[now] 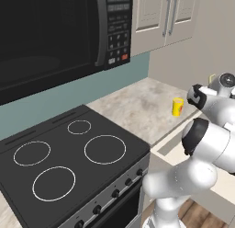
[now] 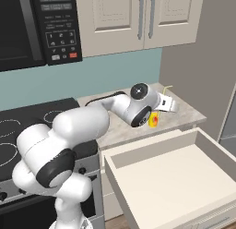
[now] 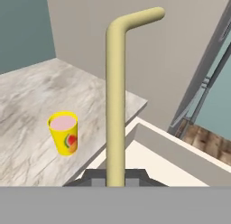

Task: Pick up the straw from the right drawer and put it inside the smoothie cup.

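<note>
My gripper (image 3: 116, 177) is shut on the straw (image 3: 115, 96), a yellowish stick with a bent top that stands upright between the fingers. The smoothie cup (image 3: 63, 133), a small yellow tumbler with a fruit picture and a pink filling, stands on the marble counter to the left of the straw and below it in the hand view. In the right base view the gripper (image 2: 172, 105) hangs over the counter just right of the cup (image 2: 154, 120), with the straw (image 2: 165, 88) poking up. The right drawer (image 2: 152, 145) is pulled open, and its pale cream floor is bare. The cup (image 1: 178, 106) also stands beside the hand in the left base view.
A black stove (image 1: 73, 153) with several burner rings lies left of the counter (image 1: 137, 107), under a dark microwave (image 1: 55, 34). Cream wall cabinets (image 2: 138, 20) hang above. A beige side wall (image 2: 198, 62) closes the counter's right end.
</note>
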You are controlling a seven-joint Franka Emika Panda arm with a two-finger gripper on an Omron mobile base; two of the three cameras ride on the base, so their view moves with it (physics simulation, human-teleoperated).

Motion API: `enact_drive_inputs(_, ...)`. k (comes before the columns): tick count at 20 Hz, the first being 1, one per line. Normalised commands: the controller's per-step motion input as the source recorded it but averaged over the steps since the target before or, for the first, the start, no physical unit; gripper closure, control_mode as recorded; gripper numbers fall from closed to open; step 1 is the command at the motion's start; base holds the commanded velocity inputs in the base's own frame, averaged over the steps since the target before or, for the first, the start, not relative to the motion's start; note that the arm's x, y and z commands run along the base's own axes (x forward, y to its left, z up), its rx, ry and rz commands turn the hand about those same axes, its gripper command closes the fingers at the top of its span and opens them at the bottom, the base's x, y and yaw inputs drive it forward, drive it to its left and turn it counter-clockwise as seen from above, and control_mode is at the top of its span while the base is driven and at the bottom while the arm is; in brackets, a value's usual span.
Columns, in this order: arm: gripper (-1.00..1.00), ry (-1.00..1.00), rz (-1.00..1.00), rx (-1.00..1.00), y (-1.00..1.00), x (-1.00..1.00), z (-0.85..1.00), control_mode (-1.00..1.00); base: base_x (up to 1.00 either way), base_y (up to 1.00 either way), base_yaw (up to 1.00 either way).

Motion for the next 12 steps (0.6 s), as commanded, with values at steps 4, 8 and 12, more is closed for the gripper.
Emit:
enact_drive_inputs(4,1.00,-0.04,0.03,0.04,0.00,0.00,0.00,-1.00,0.00,0.00,0.00)
enact_drive_inputs(8,1.00,0.00,0.11,0.08,0.00,0.03,0.00,-1.00,0.00,0.00,0.00)
enact_drive_inputs(12,1.00,0.00,0.18,0.17,0.00,0.05,0.03,-1.00,0.00,0.00,0.00)
